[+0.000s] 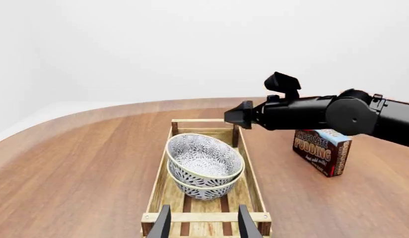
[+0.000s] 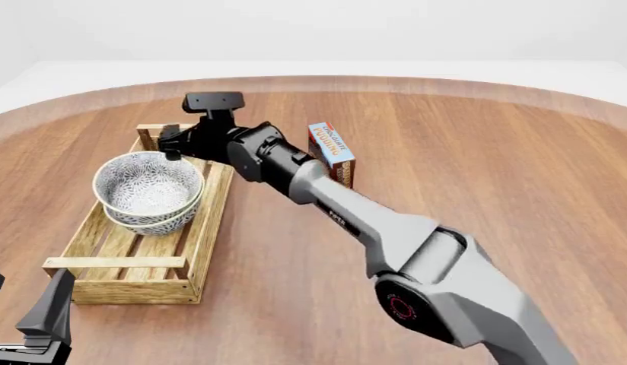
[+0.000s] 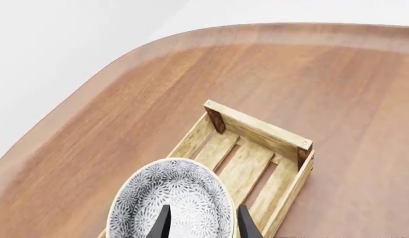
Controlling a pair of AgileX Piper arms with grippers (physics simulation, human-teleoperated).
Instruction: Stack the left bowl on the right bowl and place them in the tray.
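Note:
Two patterned grey-and-white bowls are nested, the upper bowl (image 1: pixel 204 154) (image 2: pixel 146 182) (image 3: pixel 171 198) sitting in the lower bowl (image 1: pixel 204 191) (image 2: pixel 159 225). Both rest inside the light-wood tray (image 1: pixel 204 216) (image 2: pixel 121 289) (image 3: pixel 257 130), toward its middle. My right gripper (image 2: pixel 170 146) (image 1: pixel 239 115) (image 3: pixel 203 223) hovers open just above the stack's far rim, touching nothing. My left gripper (image 1: pixel 203 223) (image 2: pixel 27 295) is open and empty, just outside the tray's near end.
A red-and-blue pudding carton (image 1: pixel 321 151) (image 2: pixel 332 148) stands upright to the right of the tray's far end, close under the right arm. The right arm (image 2: pixel 334 217) stretches diagonally across the table. The table's rounded edge (image 3: pixel 92 89) curves beyond the tray.

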